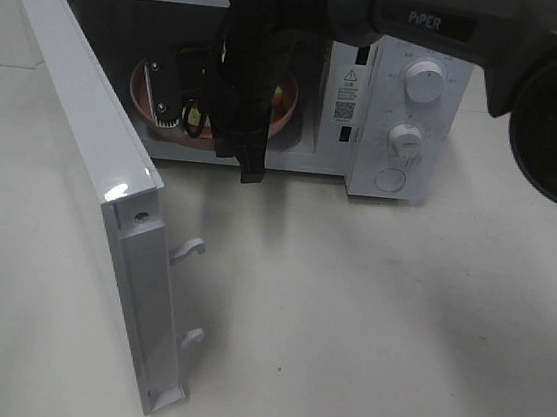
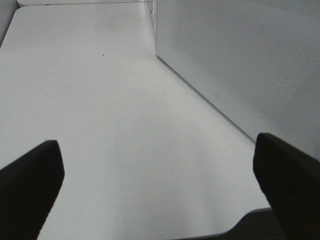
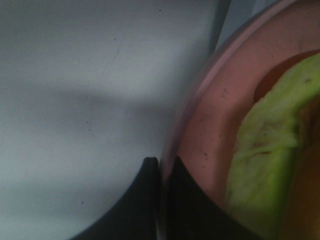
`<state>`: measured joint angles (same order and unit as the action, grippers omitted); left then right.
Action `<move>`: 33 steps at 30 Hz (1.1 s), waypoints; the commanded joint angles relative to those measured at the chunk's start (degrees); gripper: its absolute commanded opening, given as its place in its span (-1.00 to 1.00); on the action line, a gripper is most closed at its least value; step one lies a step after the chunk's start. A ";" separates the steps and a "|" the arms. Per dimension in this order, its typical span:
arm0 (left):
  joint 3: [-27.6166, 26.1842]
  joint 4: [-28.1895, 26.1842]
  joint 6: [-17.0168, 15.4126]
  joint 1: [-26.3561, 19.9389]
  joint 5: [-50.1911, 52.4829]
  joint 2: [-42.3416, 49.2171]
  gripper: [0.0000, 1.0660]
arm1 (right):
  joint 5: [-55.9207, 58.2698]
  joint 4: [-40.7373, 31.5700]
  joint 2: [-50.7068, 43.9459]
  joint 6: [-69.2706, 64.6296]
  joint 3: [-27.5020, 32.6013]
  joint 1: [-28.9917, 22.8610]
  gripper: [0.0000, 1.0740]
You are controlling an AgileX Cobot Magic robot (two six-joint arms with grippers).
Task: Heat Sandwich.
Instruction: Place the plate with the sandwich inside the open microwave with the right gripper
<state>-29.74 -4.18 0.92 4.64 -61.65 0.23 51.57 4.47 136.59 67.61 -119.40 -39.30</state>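
"PiPER" is read on the right arm (image 1: pixel 439 21); the sticker (image 1: pixel 349 94) on the microwave (image 1: pixel 412 93) cannot be read. The right claw (image 3: pixel 161 162) is pinched on the pink plate (image 3: pixel 210 115) at its rim, and the sandwich (image 3: pixel 265 150) is seen on that plate just beside it, inside the microwave at 11 o'clock in the high view. The left claw (image 2: pixel 156 141) is spread wide above the table (image 2: pixel 125 100).

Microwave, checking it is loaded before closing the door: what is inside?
A pink plate carrying the sandwich, its rim pinched by the shut right gripper. The arm covers most of both in the high view.
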 commanded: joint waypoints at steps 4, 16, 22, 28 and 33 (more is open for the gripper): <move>0.11 -0.11 -0.17 0.40 0.23 0.97 0.83 | -1.66 0.17 0.52 -0.86 -0.97 0.69 -0.99; 0.11 -0.11 -0.17 0.40 0.23 0.97 0.83 | -3.67 1.26 0.69 -5.84 -0.97 1.15 -0.73; 0.11 -0.11 -0.17 0.40 0.23 0.97 0.83 | -5.21 3.15 0.69 -10.66 -0.97 1.15 -0.25; 0.11 -0.11 -0.17 0.40 0.23 0.97 0.83 | -4.76 4.58 0.69 -13.35 -0.97 1.15 0.32; 0.11 -0.11 -0.17 0.40 0.23 0.97 0.83 | -3.78 4.58 0.00 -13.29 -0.29 1.15 0.38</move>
<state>-29.74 -4.18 0.92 4.64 -61.65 0.23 47.04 8.82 137.45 54.95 -119.86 -38.22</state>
